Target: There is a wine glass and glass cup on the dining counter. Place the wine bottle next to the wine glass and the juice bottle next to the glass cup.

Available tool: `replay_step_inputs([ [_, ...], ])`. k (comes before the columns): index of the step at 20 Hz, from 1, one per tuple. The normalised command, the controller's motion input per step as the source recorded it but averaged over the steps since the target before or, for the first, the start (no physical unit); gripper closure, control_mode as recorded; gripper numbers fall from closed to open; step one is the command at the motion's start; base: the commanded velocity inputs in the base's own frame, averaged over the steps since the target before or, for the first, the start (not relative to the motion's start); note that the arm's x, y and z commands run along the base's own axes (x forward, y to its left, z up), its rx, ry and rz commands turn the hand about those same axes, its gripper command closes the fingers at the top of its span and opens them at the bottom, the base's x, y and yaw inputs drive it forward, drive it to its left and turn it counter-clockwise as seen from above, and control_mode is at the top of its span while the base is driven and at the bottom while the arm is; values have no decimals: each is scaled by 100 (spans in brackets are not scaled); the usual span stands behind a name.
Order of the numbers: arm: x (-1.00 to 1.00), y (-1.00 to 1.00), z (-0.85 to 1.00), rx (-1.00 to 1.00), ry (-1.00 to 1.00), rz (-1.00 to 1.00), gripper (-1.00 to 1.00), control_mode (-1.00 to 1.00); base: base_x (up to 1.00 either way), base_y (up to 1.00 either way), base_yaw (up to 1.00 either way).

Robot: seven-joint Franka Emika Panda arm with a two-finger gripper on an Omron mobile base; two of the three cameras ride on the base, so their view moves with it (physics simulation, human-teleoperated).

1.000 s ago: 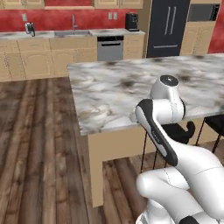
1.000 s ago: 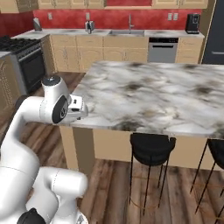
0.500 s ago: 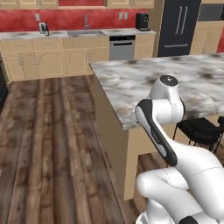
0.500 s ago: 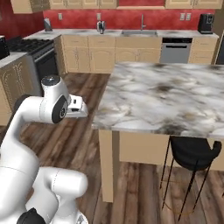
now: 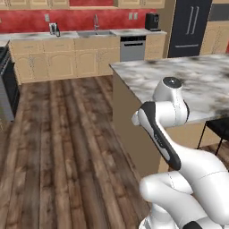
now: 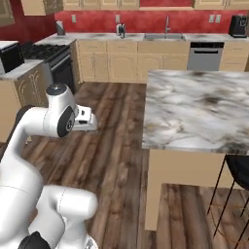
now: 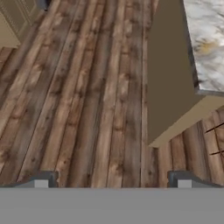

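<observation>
- Presently, the claw stands with its two dark fingertips wide apart and nothing between them.
- In the hand view the claw hangs over the brown plank floor, looking down beside the near corner of the dining worktop.
- Dining worktop: a white-grey marble slab with brown and black veins on a tan base; its near left corner lies right of the arm in the right base view.
- In the left base view the same slab runs off to the right behind the white arm, its left edge facing the open floor.
- No wine glass, glass cup, wine bottle or juice bottle can be made out on the visible part of the slab; their places cannot be told.
- One black round stool stands against the near edge of the slab at the right.
- Back wall: tan cabinets under a marble top with a sink and tap, a grey dishwasher, a red splashback above.
- A dark coffee machine sits at the right end of that back top; a black range stands at its left end.
</observation>
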Motion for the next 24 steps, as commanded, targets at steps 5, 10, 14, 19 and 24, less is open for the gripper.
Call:
replay_step_inputs([
  [5,0,0,0,0,0,0,-100,100,32,83,-6],
  [10,0,0,0,0,0,0,-100,100,46,80,-6],
  [14,0,0,0,0,0,0,-100,100,73,57,-13],
  [19,0,0,0,0,0,0,-100,100,84,44,-13],
  [24,0,0,0,0,0,0,-100,100,89,36,-14],
])
